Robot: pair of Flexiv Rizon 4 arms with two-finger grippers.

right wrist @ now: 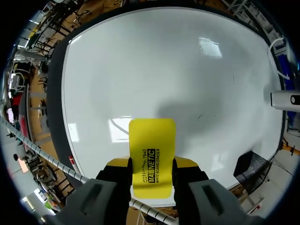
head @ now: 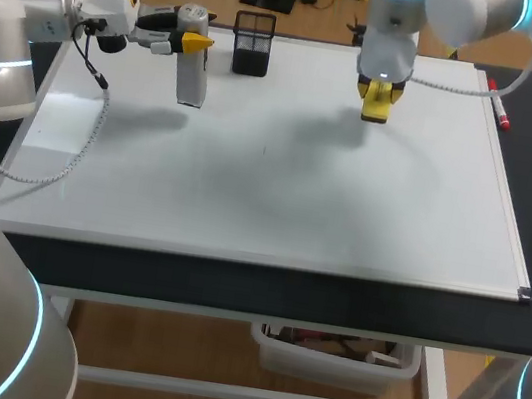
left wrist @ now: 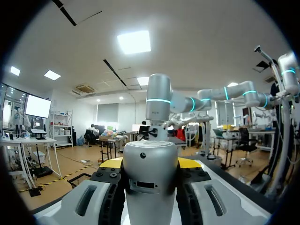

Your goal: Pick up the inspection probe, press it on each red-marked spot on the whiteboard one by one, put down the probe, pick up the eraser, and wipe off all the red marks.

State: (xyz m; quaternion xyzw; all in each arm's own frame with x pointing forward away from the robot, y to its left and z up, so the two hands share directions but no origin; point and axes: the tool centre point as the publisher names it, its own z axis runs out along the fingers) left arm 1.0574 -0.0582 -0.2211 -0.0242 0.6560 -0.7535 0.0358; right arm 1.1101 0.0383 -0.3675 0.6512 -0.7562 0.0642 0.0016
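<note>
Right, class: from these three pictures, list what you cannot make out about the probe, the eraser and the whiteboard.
- The probe: its lower end is cut off by the edge in the left wrist view. In the head view, contact with the whiteboard is too small to judge.
- The eraser: its wiping face is turned away in the right wrist view, and the right gripper mostly hides it in the head view.
- Faint specks on the whiteboard: too small to identify.

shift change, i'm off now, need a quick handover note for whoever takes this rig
Left hand: shut on the inspection probe, held upright near the far left corner of the whiteboard.
Right hand: shut on the yellow eraser, above the board's far right part.
Done: no red marks show on the board; it looks wiped.
Left: set down the probe and eraser, after checking for faint marks.
</note>
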